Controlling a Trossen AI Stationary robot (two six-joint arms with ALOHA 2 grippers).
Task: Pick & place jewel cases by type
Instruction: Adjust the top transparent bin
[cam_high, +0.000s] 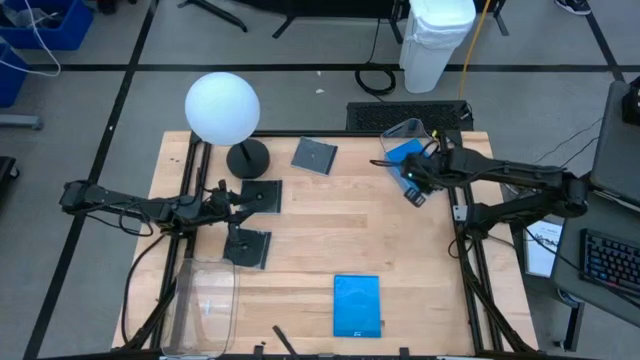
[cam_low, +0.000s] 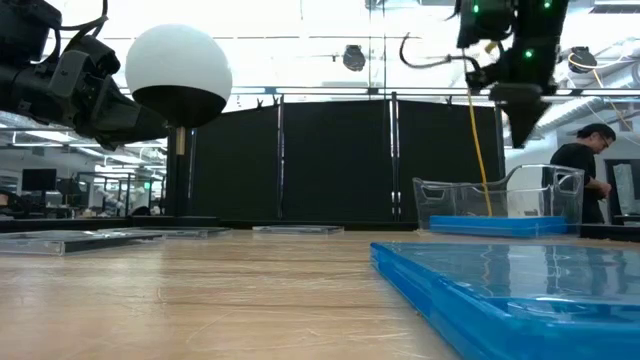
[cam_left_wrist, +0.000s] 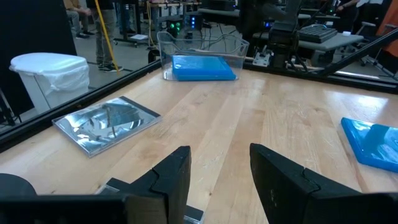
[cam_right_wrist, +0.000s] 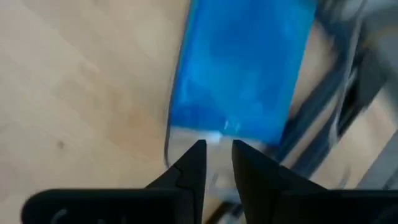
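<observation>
One blue case (cam_right_wrist: 241, 68) lies in the clear bin (cam_high: 404, 131) for its type, so my right fingers (cam_right_wrist: 216, 163) hang narrowly apart and empty above it, while my left fingers (cam_left_wrist: 217, 177) wait apart over the dark cases (cam_high: 262, 195).

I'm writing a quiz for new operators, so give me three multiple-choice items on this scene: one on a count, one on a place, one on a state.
1. How many dark cases lie on the table?
A one; B three; C five.
2. Where is the right gripper?
A above the table's middle; B beside the bin holding a blue case; C beyond the table's left edge.
3. How is the left gripper?
A open and empty; B shut on a dark case; C shut on a blue case.

Answers:
1 B: the overhead view shows three on the wood.
2 B: it hangs at that bin's edge.
3 A: its wrist view shows bare wood between spread fingers.
</observation>
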